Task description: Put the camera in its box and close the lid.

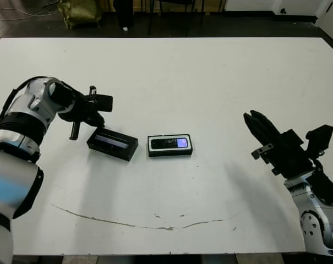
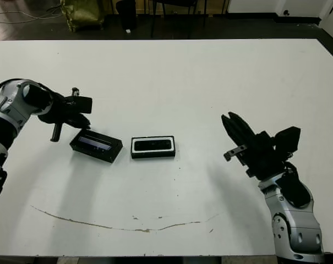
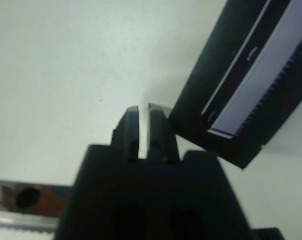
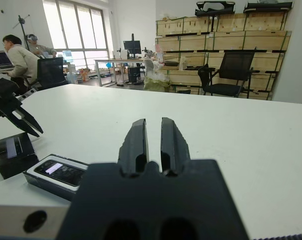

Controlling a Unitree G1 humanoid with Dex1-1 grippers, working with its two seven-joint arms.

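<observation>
Camera (image 1: 170,143) first: in the left eye view it is lying inside the box (image 1: 170,146), near the middle of the white counter (image 1: 172,82), with its purple patch at the right end. Just to the left, the lid (image 1: 112,143) is sitting on the counter, turned a bit, and not touching the box. The left gripper (image 1: 75,132) is pointing down just left of the lid, with its fingers together and holding nothing. The right gripper (image 1: 254,117) is hanging over the right side, well apart from the box, with its fingers close together.

In the left wrist view, the left gripper (image 3: 144,109) is showing only a thin slit between its fingers, right beside a corner of the lid (image 3: 250,85).

In the right wrist view, the right gripper (image 4: 152,122) is pointing across the counter with a narrow gap and nothing in it. The box (image 4: 41,177) with the camera (image 4: 58,171) is sitting beside the lid (image 4: 13,152). Far away, a person (image 4: 18,57) is sitting at a desk.
</observation>
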